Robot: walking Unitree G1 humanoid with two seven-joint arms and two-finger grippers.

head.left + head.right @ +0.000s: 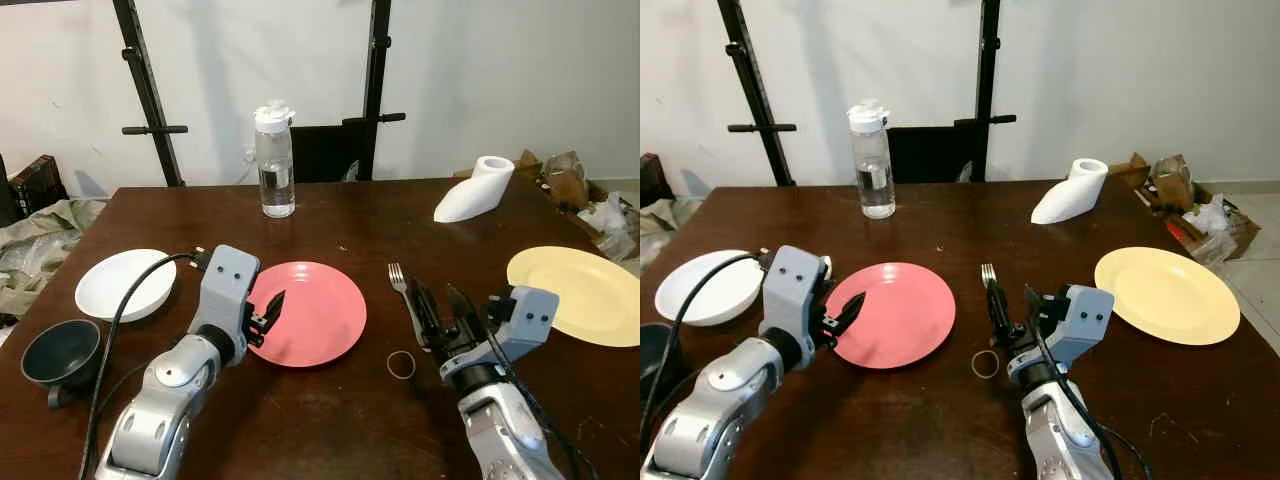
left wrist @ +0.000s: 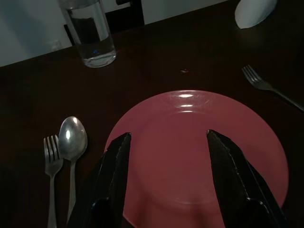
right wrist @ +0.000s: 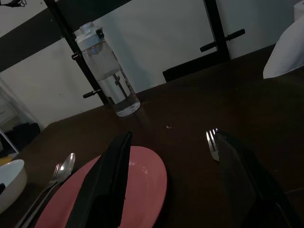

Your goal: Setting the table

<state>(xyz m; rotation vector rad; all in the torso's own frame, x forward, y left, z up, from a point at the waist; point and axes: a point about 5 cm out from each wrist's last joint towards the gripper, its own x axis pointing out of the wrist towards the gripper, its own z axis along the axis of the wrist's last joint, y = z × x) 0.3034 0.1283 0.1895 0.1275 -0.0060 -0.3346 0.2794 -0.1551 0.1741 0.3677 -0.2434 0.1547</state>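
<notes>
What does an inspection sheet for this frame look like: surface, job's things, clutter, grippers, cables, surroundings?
Surface: dark wood table.
Job's things: red plate centre; white bowl and dark cup left; yellow plate right; fork right of red plate; second fork and spoon side by side left of it.
Clutter: water bottle, rubber band, white object.
Grippers: left gripper open over red plate's edge; right gripper open at fork.
Cables: black cable along left arm.
Surroundings: black rack, wall, bags.
</notes>
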